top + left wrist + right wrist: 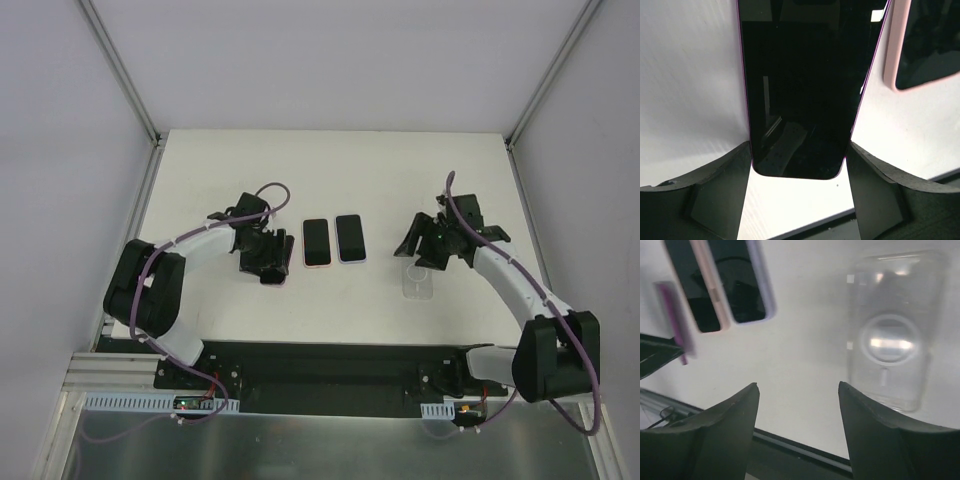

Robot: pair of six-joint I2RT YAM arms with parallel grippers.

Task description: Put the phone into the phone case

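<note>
A dark-screened phone (805, 75) with a magenta edge fills the left wrist view, its two long sides pressed against the fingertips of my left gripper (797, 150), which is shut on it across its width. From above, the left gripper (268, 262) covers only part of this phone. The right wrist view catches the same phone (675, 320) edge-on at the far left. The clear phone case (420, 280) lies flat on the table, a round ring at its middle (890, 340). My right gripper (799, 390) hangs open and empty just left of the case (895, 330), over bare table.
Two more phones lie side by side mid-table: one in a pink case (316, 242) and one in a lavender case (350, 238). The pink one (925, 45) is close to the right of my left gripper. White walls enclose the table.
</note>
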